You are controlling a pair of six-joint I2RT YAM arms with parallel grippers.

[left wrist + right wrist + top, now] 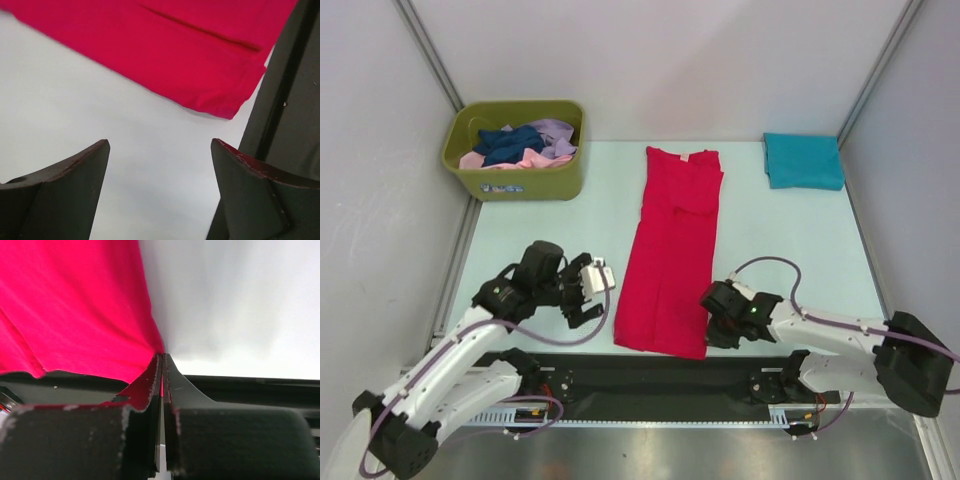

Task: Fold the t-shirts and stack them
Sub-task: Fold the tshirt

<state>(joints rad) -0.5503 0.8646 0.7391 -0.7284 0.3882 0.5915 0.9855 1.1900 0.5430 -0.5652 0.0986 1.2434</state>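
Red t-shirt [670,255]: soft matte cloth, folded into a long narrow strip, centre of pale smooth table [570,220]. Right tool [162,360] pinches its near right corner; left tool [160,145] gapes wide. Teal t-shirt [803,160]: flat folded rectangle, far right corner. Grey panel walls [650,60]

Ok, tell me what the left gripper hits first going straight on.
Probably the red t-shirt, whose hem corner lies ahead of the open left gripper. Depth is unclear; bare table could come first.
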